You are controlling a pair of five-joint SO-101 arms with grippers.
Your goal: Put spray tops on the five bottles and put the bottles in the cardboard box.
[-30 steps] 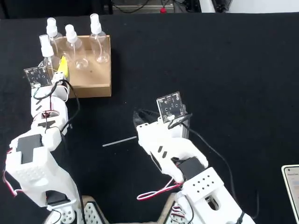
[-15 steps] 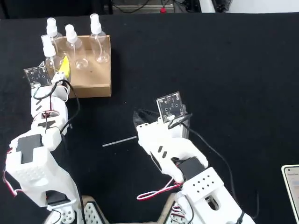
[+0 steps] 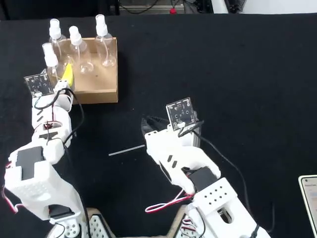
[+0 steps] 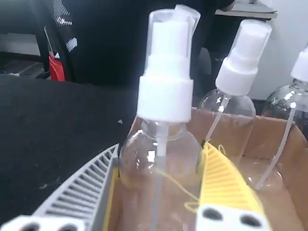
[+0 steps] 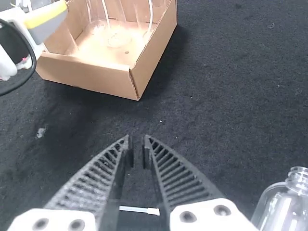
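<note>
My left gripper [image 4: 159, 202] is shut on a clear bottle [image 4: 161, 159] that carries a white spray top [image 4: 166, 72]. It holds the bottle upright at the left edge of the cardboard box [image 3: 99, 82]. Three more capped bottles [image 3: 77, 47] stand in the box, two of them behind the held one [image 4: 236, 91]. In the high view the held bottle [image 3: 49, 59] sits beside the yellow finger [image 3: 66, 74]. My right gripper [image 5: 135, 147] hangs shut and empty above the black table. A clear bottle without a top [image 5: 284, 202] stands close beside it.
A thin white tube [image 3: 126, 150] lies on the table between the arms and shows under my right gripper [image 5: 139, 210]. The right arm [image 3: 183, 158] takes up the middle front. A pale device [image 3: 309, 196] sits at the right edge. The black table [image 3: 223, 74] stretches to the right.
My left gripper and its bottle have shifted a little at the box's left edge. The right arm has stayed still.
</note>
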